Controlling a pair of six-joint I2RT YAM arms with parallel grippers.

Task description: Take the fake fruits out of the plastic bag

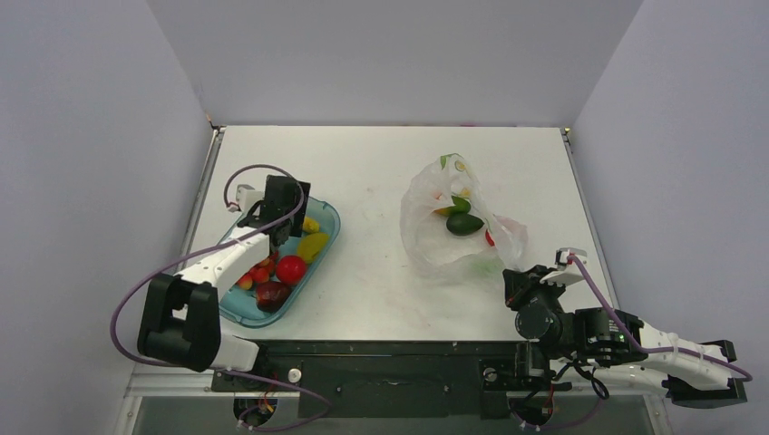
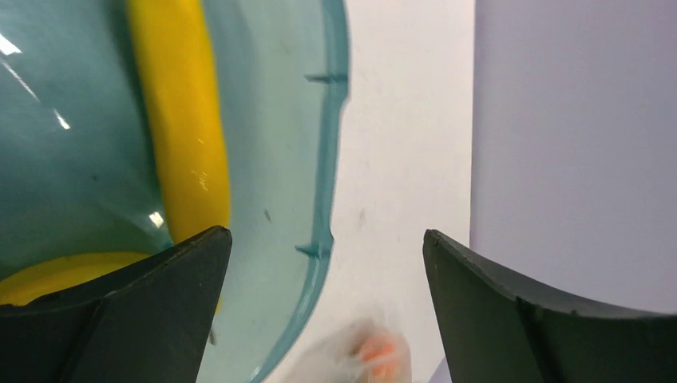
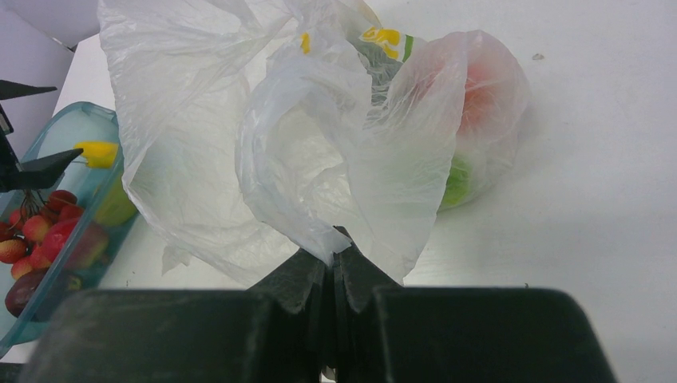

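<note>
White tabletop, pale lilac walls on three sides. Pressed together at the right gripper (image 3: 331,259): both fingers, nipping a near fold of the plastic bag (image 3: 319,159). Slumped right of centre beyond that pinch, long axis running away toward the far left. Inside: a dark green fruit (image 1: 464,224), an orange-green mango (image 1: 446,210), a red piece (image 1: 490,238). Mouth direction: cannot tell. Spread wide and empty above the teal tray (image 2: 279,120): left gripper (image 2: 327,239), beside a banana (image 2: 180,120), well apart from the bag. Nearer arm occupied; likely a reach rightward across the table for the free one.
</note>
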